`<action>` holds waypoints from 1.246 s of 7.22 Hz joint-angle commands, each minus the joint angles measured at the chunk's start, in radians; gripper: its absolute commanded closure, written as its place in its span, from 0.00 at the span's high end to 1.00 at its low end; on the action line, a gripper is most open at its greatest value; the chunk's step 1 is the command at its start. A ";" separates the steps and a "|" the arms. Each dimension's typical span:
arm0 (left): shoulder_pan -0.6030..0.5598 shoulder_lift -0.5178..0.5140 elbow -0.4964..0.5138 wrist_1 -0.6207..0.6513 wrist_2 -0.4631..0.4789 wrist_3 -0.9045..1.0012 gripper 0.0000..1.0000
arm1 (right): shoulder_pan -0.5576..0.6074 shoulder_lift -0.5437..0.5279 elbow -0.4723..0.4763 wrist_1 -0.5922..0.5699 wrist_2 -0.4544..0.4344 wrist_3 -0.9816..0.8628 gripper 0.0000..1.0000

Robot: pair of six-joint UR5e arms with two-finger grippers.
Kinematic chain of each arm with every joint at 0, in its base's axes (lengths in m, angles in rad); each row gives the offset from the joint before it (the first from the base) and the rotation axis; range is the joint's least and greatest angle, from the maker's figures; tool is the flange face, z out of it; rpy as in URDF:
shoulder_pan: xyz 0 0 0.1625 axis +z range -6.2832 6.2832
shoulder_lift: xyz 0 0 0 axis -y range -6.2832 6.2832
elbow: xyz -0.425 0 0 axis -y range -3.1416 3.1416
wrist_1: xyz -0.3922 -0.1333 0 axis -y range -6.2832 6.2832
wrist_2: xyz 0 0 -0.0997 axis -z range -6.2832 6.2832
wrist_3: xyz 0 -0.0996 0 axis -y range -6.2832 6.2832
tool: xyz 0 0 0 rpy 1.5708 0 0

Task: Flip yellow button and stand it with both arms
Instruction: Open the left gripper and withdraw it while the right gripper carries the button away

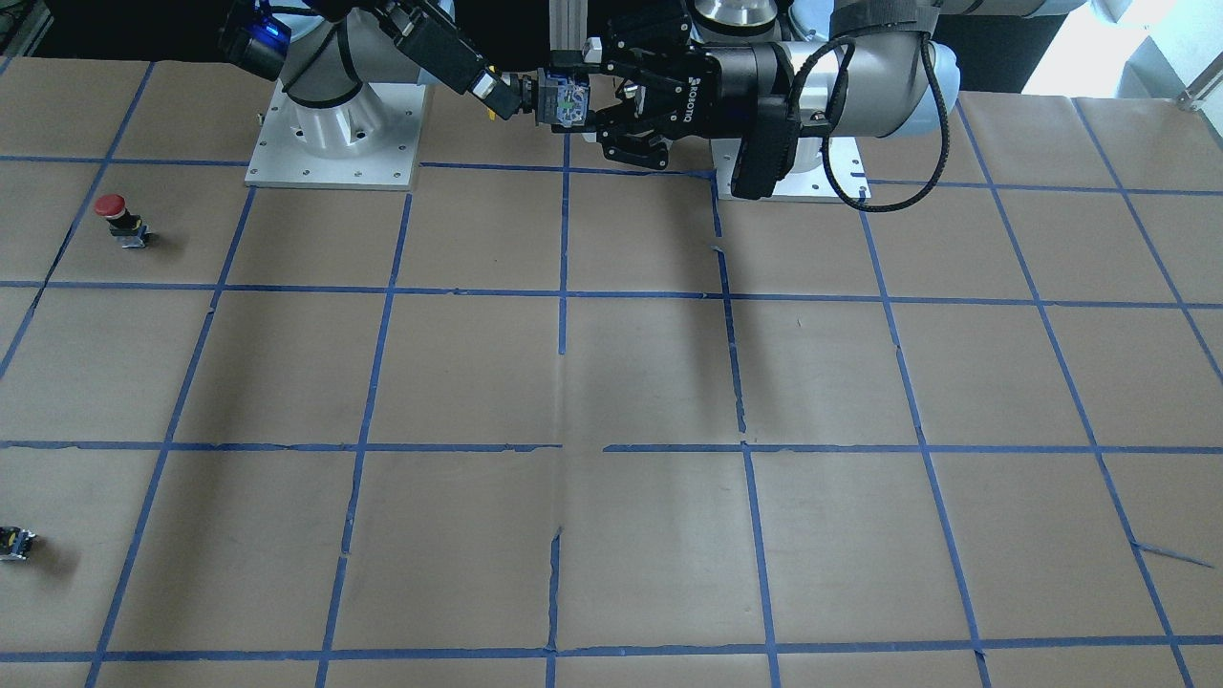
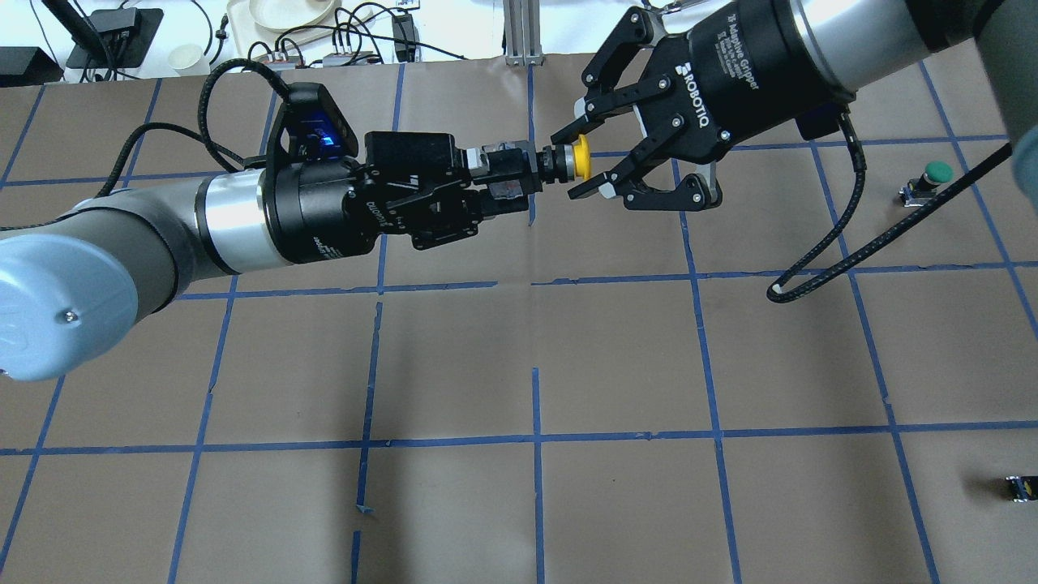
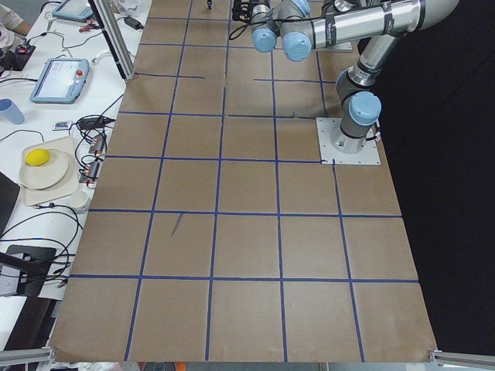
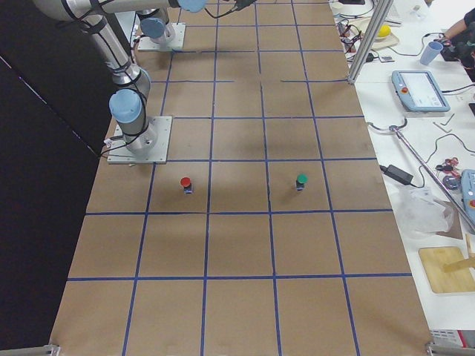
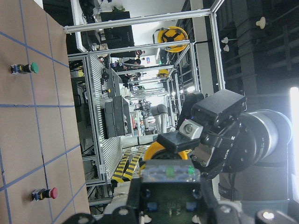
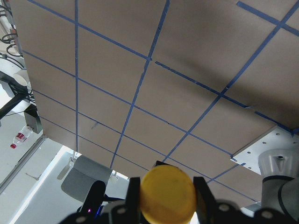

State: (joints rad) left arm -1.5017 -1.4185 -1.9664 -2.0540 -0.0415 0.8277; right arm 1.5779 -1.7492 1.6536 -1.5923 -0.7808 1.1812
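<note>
The yellow button [image 2: 581, 157] is held level in mid-air over the table's far middle, its cap pointing toward my right arm. My left gripper [image 2: 501, 173] is shut on its boxy grey base [image 1: 566, 100]. My right gripper [image 2: 575, 161] is closed on the yellow cap, with one finger against each side. In the right wrist view the cap [image 6: 168, 194] sits between the two fingers [image 6: 133, 196]. In the left wrist view the base [image 5: 168, 174] and the cap [image 5: 159, 152] show, with the right gripper behind them.
A red-capped button [image 1: 117, 216] and a green-capped button [image 2: 931, 176] stand on the paper-covered table [image 2: 616, 357] on my right side. A black cable [image 2: 835, 243] loops off the right wrist.
</note>
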 commanded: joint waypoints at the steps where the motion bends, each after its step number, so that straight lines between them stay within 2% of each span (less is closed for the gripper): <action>1: 0.000 -0.004 0.000 0.000 0.002 -0.007 1.00 | -0.005 0.000 -0.003 0.002 0.000 0.000 0.32; 2: 0.005 -0.008 0.014 0.000 0.005 -0.007 1.00 | -0.012 0.004 -0.005 0.000 -0.003 -0.005 0.31; 3: 0.015 -0.008 0.014 0.005 0.055 -0.007 1.00 | -0.015 0.011 -0.003 -0.003 -0.020 -0.018 0.31; 4: 0.034 -0.008 0.029 0.024 0.148 -0.043 1.00 | -0.025 0.020 -0.005 -0.017 -0.093 -0.093 0.30; 7: 0.058 -0.014 0.054 0.289 0.483 -0.316 1.00 | -0.169 0.031 0.009 -0.005 -0.350 -0.598 0.30; 9: 0.061 -0.023 0.084 0.362 0.758 -0.343 1.00 | -0.252 0.056 0.084 -0.024 -0.547 -1.045 0.26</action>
State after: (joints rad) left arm -1.4424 -1.4349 -1.9012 -1.7482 0.5484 0.5081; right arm 1.3783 -1.7077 1.6925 -1.6038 -1.2149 0.4049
